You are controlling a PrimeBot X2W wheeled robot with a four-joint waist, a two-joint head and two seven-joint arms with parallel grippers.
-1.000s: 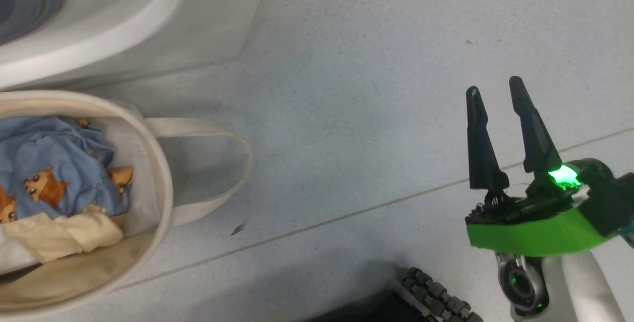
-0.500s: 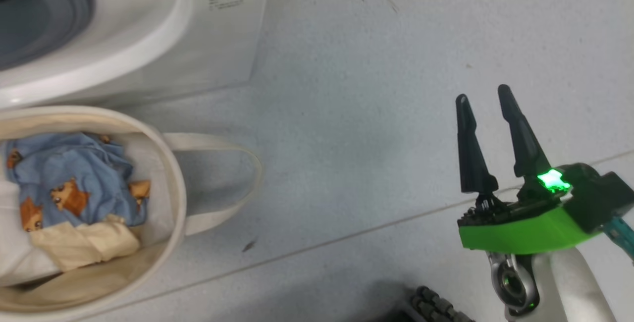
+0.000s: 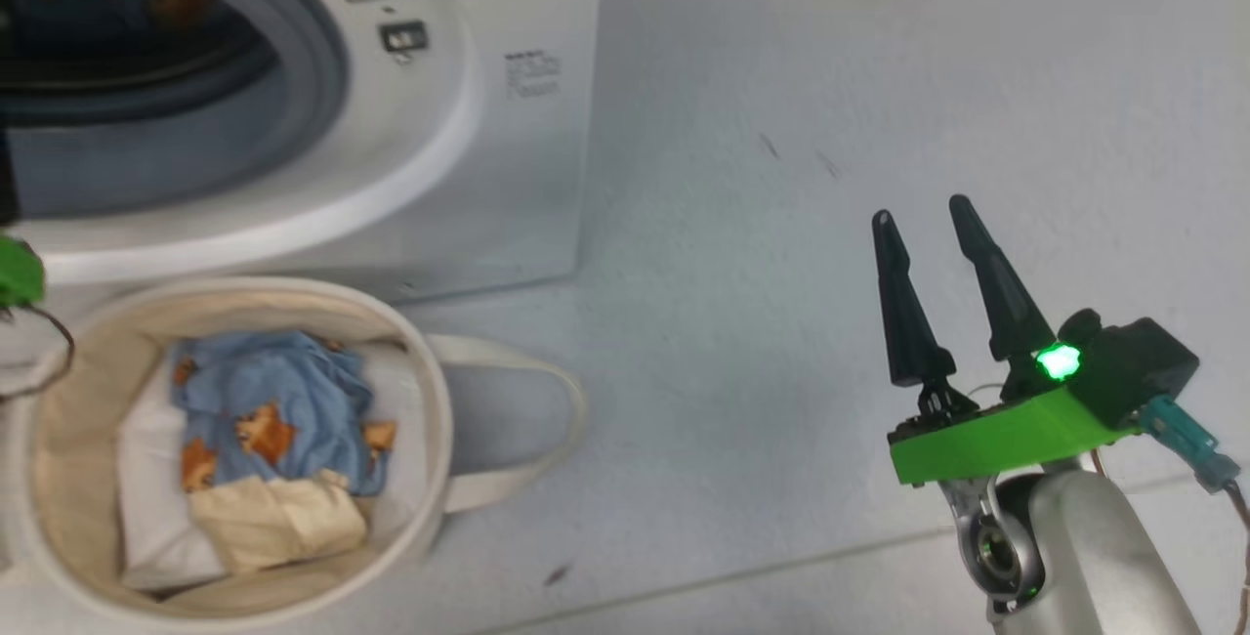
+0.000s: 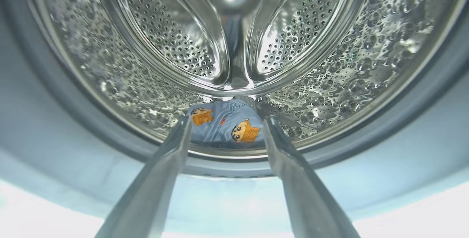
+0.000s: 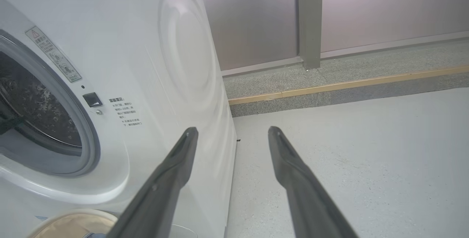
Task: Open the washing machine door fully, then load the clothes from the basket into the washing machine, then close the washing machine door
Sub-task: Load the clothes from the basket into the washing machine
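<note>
The white washing machine [image 3: 488,156] stands at the upper left, its mouth open inside the grey gasket [image 3: 317,78]. The washing machine door is out of view. My left gripper [image 4: 227,119] is open at the mouth, pointing into the steel drum [image 4: 146,47]. A piece of the blue bear-print clothes [image 4: 220,133] lies on the drum floor beyond the fingertips. The basket [image 3: 435,401] sits on the floor in front of the machine, holding more blue clothes [image 3: 273,401] and a cream cloth [image 3: 278,523]. My right gripper [image 3: 921,209] hovers open and empty over the floor to the right.
A white pad [image 3: 146,488] lies under the clothes in the basket. A fabric handle [image 3: 547,420] loops out on the basket's right. A green part of my left arm [image 3: 18,274] shows at the left edge. A wall and a low kerb [image 5: 329,84] run behind the machine.
The head camera has tilted up, so the machine's mouth and the whole basket now show. My left gripper has opened. The right gripper has risen a little.
</note>
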